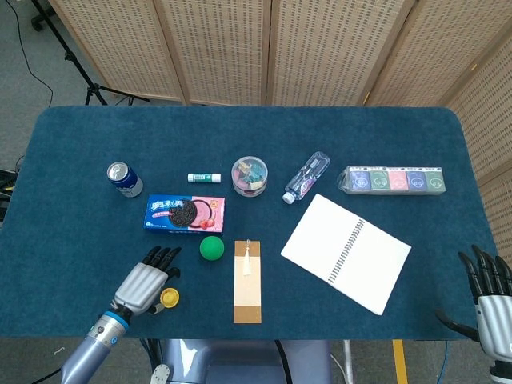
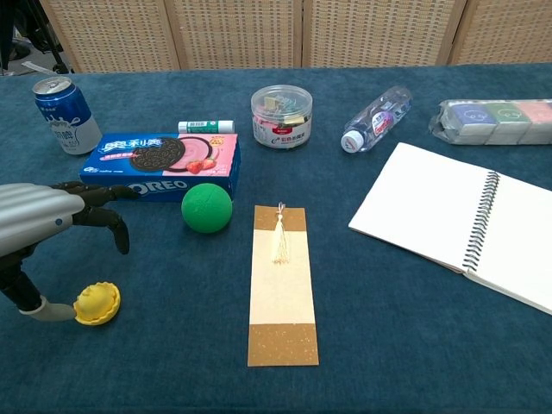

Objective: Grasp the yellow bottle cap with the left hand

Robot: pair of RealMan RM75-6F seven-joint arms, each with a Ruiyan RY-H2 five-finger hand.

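Note:
The yellow bottle cap (image 2: 97, 304) lies on the blue tablecloth near the front left edge; in the head view the cap (image 1: 169, 298) peeks out just right of my left hand (image 1: 144, 284). In the chest view my left hand (image 2: 34, 228) hovers over the cap's left side. Its fingers are lifted and spread above the cloth, and only the thumb tip reaches the cap's left rim. Nothing is held in it. My right hand (image 1: 490, 300) sits off the table's front right corner, fingers spread and empty.
A green ball (image 2: 206, 207) and an Oreo box (image 2: 162, 161) lie just beyond the cap, with a blue can (image 2: 60, 114) at far left. A long bookmark (image 2: 282, 283) lies to the right. A spiral notebook (image 2: 457, 220), clip jar (image 2: 280, 116) and water bottle (image 2: 376, 117) sit farther off.

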